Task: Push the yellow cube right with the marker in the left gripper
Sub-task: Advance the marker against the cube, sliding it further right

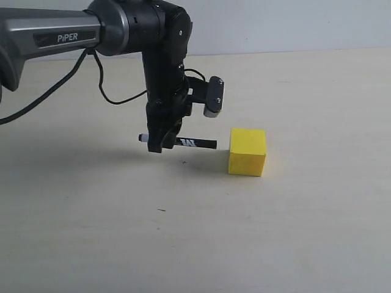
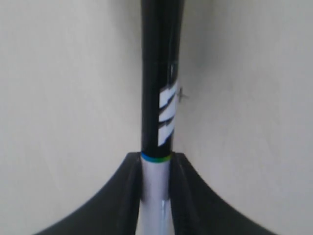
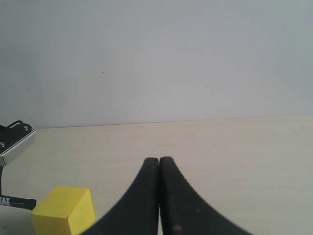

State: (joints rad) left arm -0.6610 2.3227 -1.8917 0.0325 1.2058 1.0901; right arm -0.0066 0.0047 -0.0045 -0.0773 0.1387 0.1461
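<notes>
A: Where is the marker (image 1: 197,144) found, and how is it held?

B: It is clamped crosswise in the left gripper (image 1: 164,145), which is closed firmly on the barrel. The marker is held level and low over the pale table (image 1: 91,238), with its black end pointed to the right. In the left wrist view the white part of the barrel is seen pinched between the two black fingers (image 2: 122,196), and the black part with the white lettering is stretched out ahead of them.

A: And the yellow cube (image 1: 247,152)?

B: It is set flat on the table, just to the right of the marker's black end. A narrow strip of table is seen between them in the exterior view, so they seem to be apart, though this cannot be told with certainty from that angle.

A: What is seen of the arm (image 1: 61,33)?

B: It is marked "PIPER" and is extended from the upper left, then bent down to the gripper. A black cable (image 1: 43,101) is hung in a loop below it, and a small camera block (image 1: 214,96) is fixed beside the wrist, above the marker.

A: Is the right gripper (image 3: 159,164) shown?

B: Only in its own wrist view. Its fingers are pressed together and nothing is held between them. Beyond it the cube is seen on the table, and a plain pale wall (image 3: 156,58) is seen behind.
</notes>
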